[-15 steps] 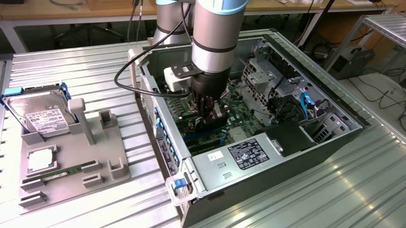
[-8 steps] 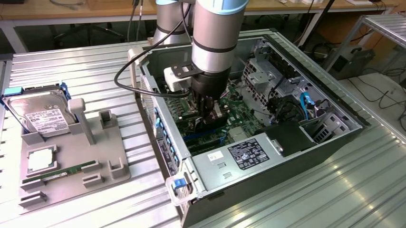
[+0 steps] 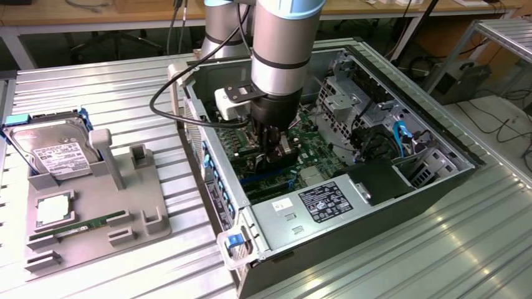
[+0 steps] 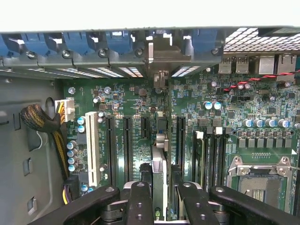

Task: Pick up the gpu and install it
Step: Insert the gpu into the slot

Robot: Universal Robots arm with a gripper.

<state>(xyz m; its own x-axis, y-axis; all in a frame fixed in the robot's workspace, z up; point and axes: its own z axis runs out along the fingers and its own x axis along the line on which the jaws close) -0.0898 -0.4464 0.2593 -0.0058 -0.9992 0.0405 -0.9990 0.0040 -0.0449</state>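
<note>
End effector [image 4: 161,190] around gpu [image 4: 159,161] (edge-on)

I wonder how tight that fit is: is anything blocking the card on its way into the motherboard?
Nothing visible does. The end effector holds the gpu edge-on over the motherboard, between empty slots; the spot under it is hidden.

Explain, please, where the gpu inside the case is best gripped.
On its two flat faces near the top edge, coming from straight above: the gpu stands on edge over the motherboard slots, so only that upper edge is free. The gripper holds it this way.
</note>
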